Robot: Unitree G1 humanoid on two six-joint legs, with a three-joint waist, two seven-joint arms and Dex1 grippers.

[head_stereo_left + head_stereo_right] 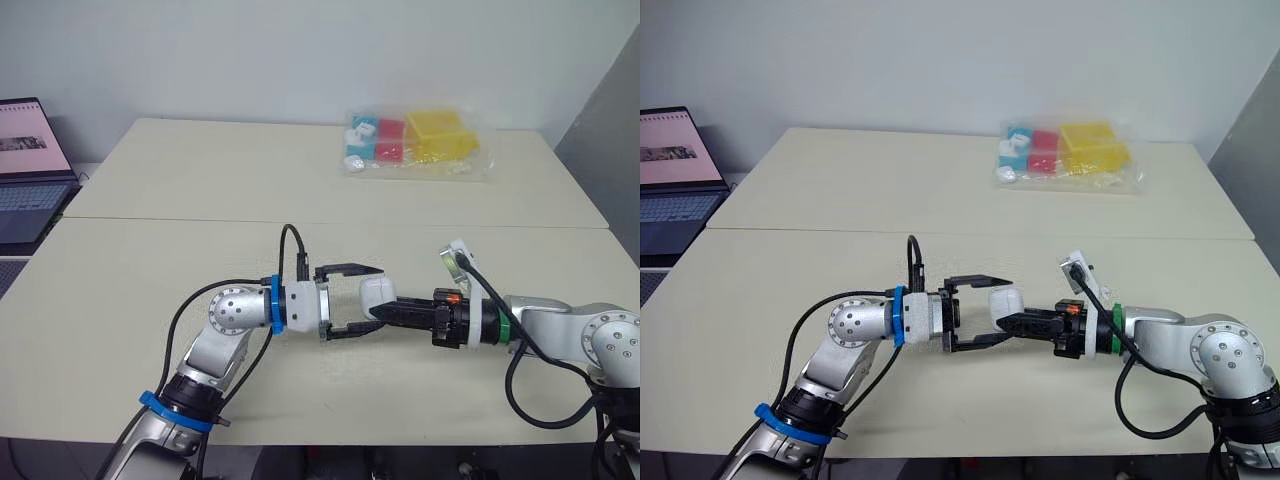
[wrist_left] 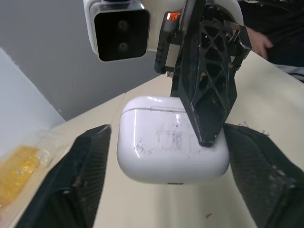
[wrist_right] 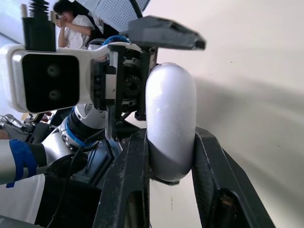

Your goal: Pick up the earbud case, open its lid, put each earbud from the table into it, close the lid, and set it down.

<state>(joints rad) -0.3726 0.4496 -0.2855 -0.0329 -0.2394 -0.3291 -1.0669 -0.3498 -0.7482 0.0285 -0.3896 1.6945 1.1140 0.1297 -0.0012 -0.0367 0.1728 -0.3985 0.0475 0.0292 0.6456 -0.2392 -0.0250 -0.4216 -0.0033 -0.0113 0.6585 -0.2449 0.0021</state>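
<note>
The left edge is cutting off the far-left laptop [image 1: 30, 170]; a right gripper [image 1: 378, 309] finger [image 2: 205, 90] is covering part of the earbud case [image 2: 156, 142].

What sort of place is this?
Probably a lab or office test room, though that is a guess: plain tables pushed together, an open laptop off to the robot's left, and a bag of coloured blocks at the far side.

No text, label or number is legible; the laptop screen [image 1: 30, 140] is too small to read
</note>
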